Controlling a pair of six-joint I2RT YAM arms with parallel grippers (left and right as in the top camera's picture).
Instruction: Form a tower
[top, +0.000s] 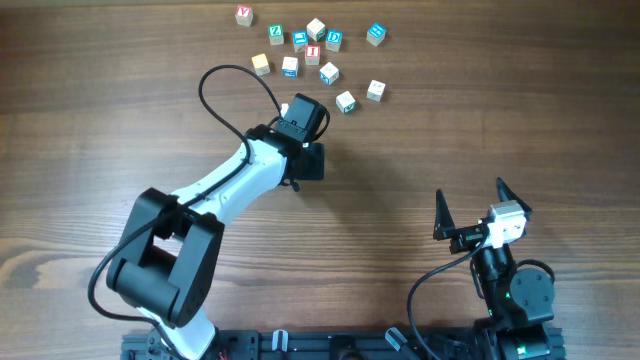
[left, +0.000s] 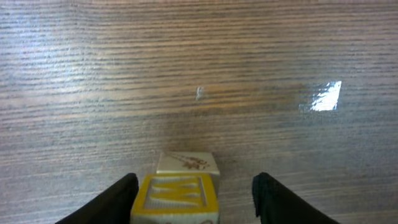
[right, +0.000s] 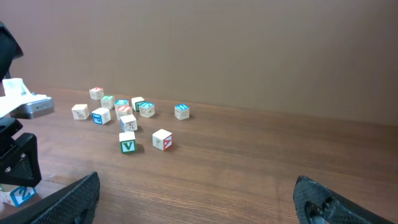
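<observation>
1. Two arms work at the table. The left one reaches toward the far middle and the right one sits near the front right edge.
2. The left gripper is open. Its wrist view shows the left finger right against the tower, with a gap only on the right side.
3. The tower stands between those fingers, its top face framed in yellow. From overhead the gripper hides it, so its height cannot be told.
4. A pale cube lies just behind the tower. Whether the two touch cannot be told.
5. In the right wrist view a teal-print cube shows below the left gripper, at the picture's left edge.
6. The right gripper has its jaws spread wide and holds nothing, well apart from every cube.
7. The loose cubes lie scattered on the far side of the table. The nearest cube sits just beside the left gripper.
</observation>
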